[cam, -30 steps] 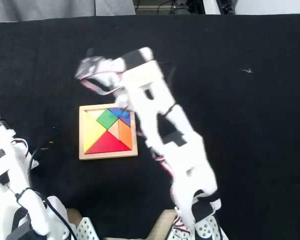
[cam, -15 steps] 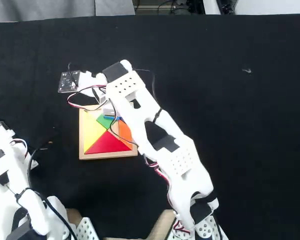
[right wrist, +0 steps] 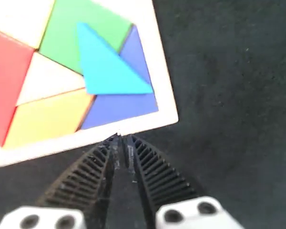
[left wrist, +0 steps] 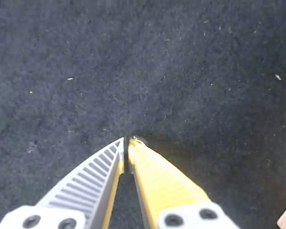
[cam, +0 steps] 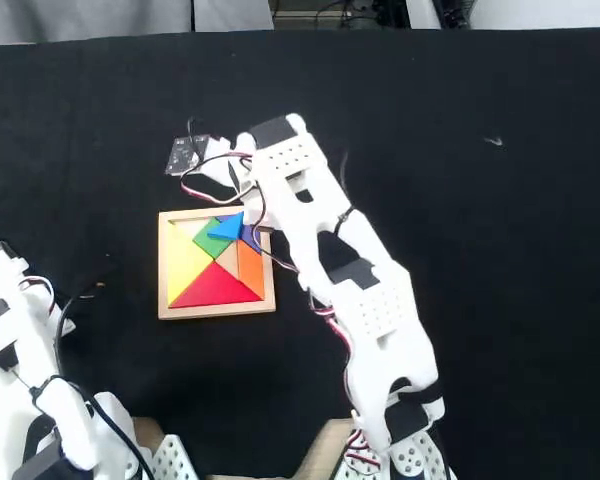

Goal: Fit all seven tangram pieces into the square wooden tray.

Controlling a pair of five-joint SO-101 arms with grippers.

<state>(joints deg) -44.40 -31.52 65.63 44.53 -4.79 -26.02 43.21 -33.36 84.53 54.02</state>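
Left claw, pinched shut and empty, hangs over bare black surface. Farther out, the square wooden tray looks nearly full, but the light blue triangle lies askew atop the green piece and dark blue piece. Right claw, closed and empty, hovers at the tray's far corner. Seating that triangle seems the step in hand; it likely needs turning, then pressing flat.

White printed shells on right arm, drilled with hole grids; black servo blocks between; red, white and black wires looped near the wrist. Left arm white too, black cable. Left gripper: one grey ribbed finger, one yellow. Right gripper: black ribbed fingers, white screwed mounts.
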